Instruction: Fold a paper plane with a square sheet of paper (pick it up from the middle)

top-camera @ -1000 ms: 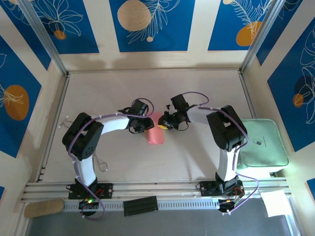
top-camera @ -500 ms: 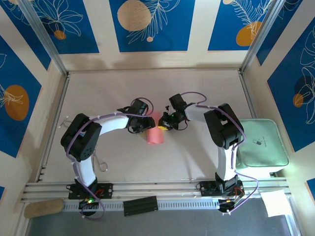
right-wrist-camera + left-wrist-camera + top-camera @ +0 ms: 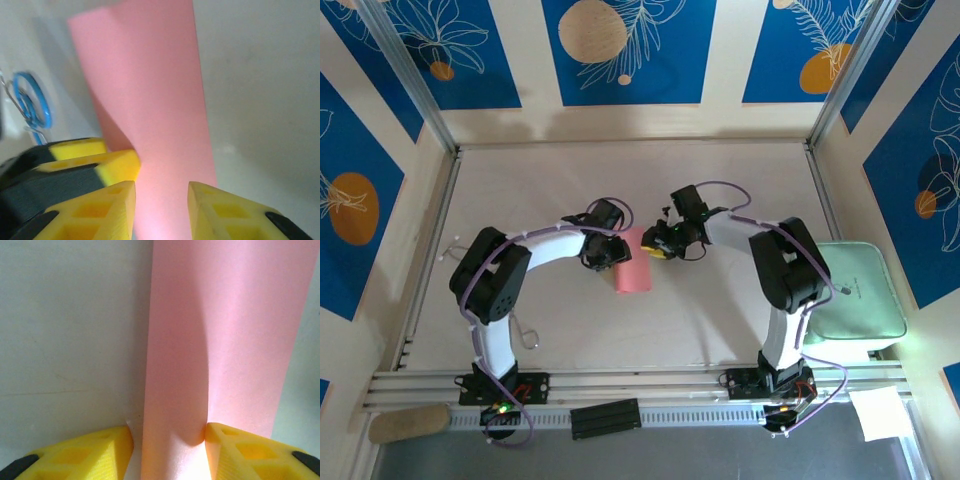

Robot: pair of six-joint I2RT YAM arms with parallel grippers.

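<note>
Pink paper [image 3: 633,270], folded to a narrow strip, lies flat at the middle of the table [image 3: 740,180], its long axis running near to far with a slight lean. Left gripper [image 3: 616,252] and right gripper [image 3: 656,248] face each other across the strip's far end, about equally near, each with jaws partly apart, the left's astride only its left edge, the right's raised above it. Neither seems to pinch the strip, though the close wrist views leave this uncertain.

No lettering, brand name or number is legible anywhere in the scene; a small dark mark on the pale green pad [image 3: 847,288] beside the tabletop [image 3: 720,310] is too small to read.
</note>
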